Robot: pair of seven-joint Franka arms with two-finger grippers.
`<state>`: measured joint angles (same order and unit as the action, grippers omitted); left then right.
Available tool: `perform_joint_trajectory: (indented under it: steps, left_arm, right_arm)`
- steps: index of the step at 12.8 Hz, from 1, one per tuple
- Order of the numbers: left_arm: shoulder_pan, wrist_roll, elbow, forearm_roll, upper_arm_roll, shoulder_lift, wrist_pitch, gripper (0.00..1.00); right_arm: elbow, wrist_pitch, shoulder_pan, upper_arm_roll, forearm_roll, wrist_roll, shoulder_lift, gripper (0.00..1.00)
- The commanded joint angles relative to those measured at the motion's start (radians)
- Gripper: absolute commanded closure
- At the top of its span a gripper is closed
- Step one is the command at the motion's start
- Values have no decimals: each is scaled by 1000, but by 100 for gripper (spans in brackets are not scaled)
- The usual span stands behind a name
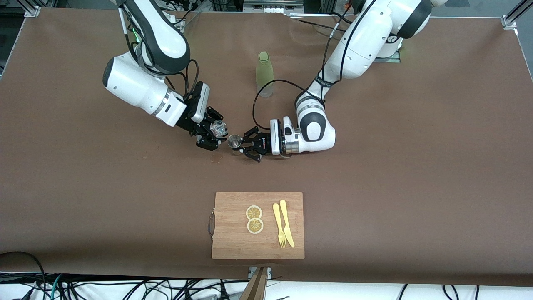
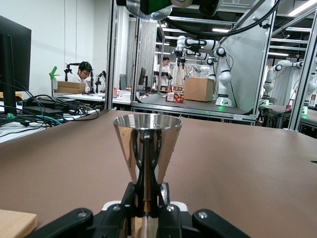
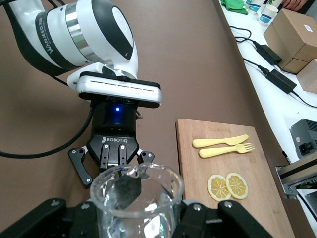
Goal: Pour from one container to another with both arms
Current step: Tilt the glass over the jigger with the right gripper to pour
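Note:
My right gripper (image 1: 213,132) is shut on the clear glass tumbler (image 1: 218,128), which is tilted with its mouth toward the silver jigger (image 1: 234,141). The right wrist view shows the tumbler (image 3: 137,198) close up, clamped between the jaws. My left gripper (image 1: 245,146) is shut on the jigger at its narrow waist and holds it upright just above the table. In the left wrist view the jigger (image 2: 147,144) stands straight up between the fingers (image 2: 130,194). The tumbler is held well above the jigger.
A tall olive-green bottle (image 1: 265,75) stands farther from the front camera than the grippers. A wooden cutting board (image 1: 258,246) nearer the front camera carries two lemon slices (image 1: 254,219) and a yellow fork and knife (image 1: 283,225). A faint ring mark (image 1: 216,158) lies under the right gripper.

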<state>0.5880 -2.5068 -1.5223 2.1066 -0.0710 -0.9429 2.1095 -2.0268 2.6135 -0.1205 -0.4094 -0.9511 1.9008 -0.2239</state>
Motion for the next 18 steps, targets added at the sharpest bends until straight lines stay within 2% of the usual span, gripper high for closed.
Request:
perform_joint_trajectory:
  steps: [1, 11, 13, 18]
  left_arm:
    - [15, -14, 34, 41, 7, -19, 10, 100]
    - [18, -18, 34, 41, 7, -22, 10, 100]
    - [21, -18, 34, 41, 7, -24, 10, 100]
    - [21, -20, 34, 41, 7, -27, 10, 100]
  right_arm:
    - [-7, 11, -2, -3, 38, -26, 24, 77]
    - [-7, 11, -7, 0, 132, -25, 23, 77]
    - [-3, 16, -24, 15, 176, -26, 8, 77]
    - [-4, 20, -30, 24, 183, -25, 2, 76]
